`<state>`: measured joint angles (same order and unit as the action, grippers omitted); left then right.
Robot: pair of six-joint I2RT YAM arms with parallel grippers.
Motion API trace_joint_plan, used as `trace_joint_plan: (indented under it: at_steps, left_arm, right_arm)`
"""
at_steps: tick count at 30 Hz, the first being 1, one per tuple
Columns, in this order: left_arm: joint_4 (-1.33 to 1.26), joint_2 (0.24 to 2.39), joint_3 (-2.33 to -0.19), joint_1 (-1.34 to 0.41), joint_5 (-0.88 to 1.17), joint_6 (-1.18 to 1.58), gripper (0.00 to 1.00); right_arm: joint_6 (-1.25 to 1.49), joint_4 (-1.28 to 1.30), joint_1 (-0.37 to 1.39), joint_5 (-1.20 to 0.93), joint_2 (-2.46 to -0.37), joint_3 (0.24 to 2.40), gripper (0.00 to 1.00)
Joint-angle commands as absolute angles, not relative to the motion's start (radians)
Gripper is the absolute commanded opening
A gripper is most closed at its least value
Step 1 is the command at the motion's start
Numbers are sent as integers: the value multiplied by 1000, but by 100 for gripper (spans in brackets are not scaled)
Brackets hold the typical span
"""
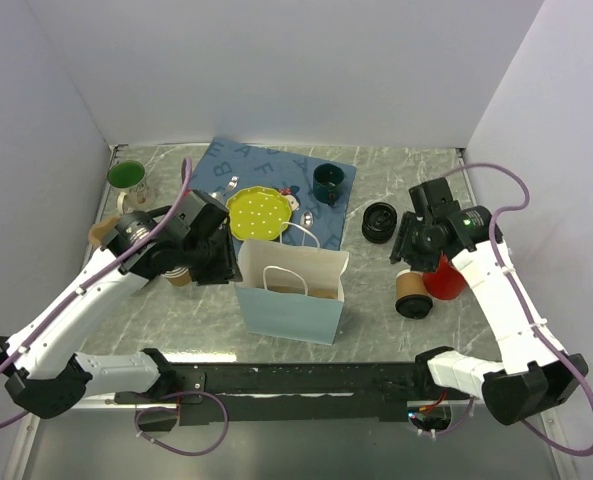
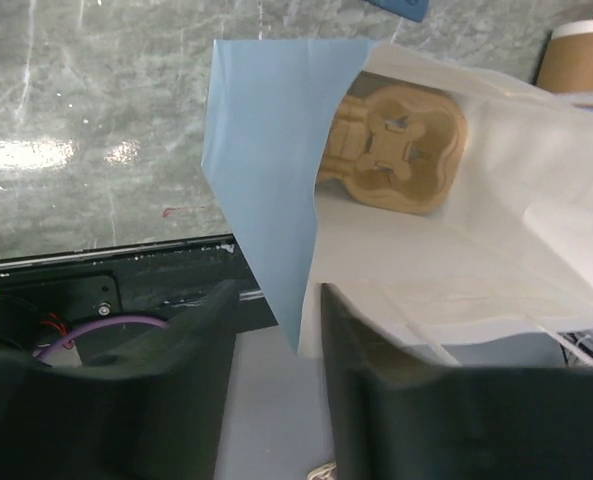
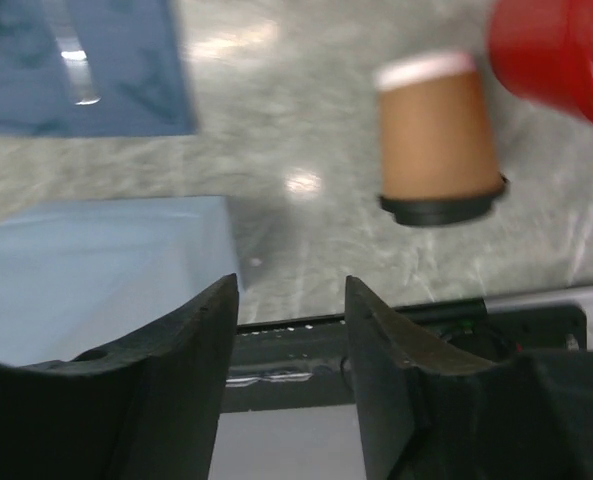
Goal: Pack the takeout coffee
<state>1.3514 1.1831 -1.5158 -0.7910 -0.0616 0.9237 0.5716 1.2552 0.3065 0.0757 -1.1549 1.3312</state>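
Right wrist view: takeout coffee (image 3: 438,140), near the surface's right edge, is motion-blurred. The red cup (image 3: 561,55) beside it is cut off at the frame's top-right corner. Left wrist view: cardboard tray (image 2: 396,150) partly concealed behind the paper bag (image 2: 261,180) wall.

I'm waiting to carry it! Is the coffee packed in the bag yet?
Not yet. Done: the blue bag stands open with a cardboard carrier inside. In hand: the left gripper, jaws open, straddles the bag's edge; the right gripper is open and empty. To do: the takeout coffee lies tipped over right of the bag and needs lifting in.
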Motion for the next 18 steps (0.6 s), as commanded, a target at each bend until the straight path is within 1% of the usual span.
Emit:
trace_joint_plan:
  at_steps: [1,2,3,7,9,11,12,13,14,15,16,17,18]
  left_arm:
    - [1370,1197,-1546,-787,-78,893,29]
    - [1373,1195,-1540,-787,-78,897,24]
    - [1373,1181,-1536,-787,-75,908,16]
    - [1373,1125,-1508,-787,-45,957,6]
    - [1371,1092,-1493,-787,-12,986,3]
    - [1371,1072,-1476,-787,4,999,4]
    - [1371,1057,-1470,-787,23,1009,8]
    - [1371,1048,-1467,-787,29,1014,13]
    - [1371,1040,-1468,-787,34,1019,22]
    - [1371,1026,-1473,-787,38,1023,48]
    - [1371,1023,-1479,-787,38,1023,60]
    - [1371,1020,-1497,-787,41,1022,68]
    - [1373,1014,-1508,-787,43,1014,99]
  right_arm:
    - [696,1266,259,155,-1100,1241,56]
    - [719,1264,258,170,-1098,1230,56]
    - [770,1264,258,185,-1100,1221,56]
    - [912,1301,255,265,-1146,1181,58]
    - [977,1290,253,285,-1160,1151,59]
    - [994,1261,253,298,-1173,1102,61]
    - [1017,1243,252,320,-1177,1074,61]
    - [1022,1229,249,331,-1184,1062,61]
    - [1032,1220,247,342,-1189,1052,61]
    - [1041,1220,245,363,-1192,1040,62]
    - [1052,1223,244,374,-1195,1037,62]
    - [1072,1226,244,383,-1193,1031,62]
    - [1087,1229,244,391,-1189,1016,63]
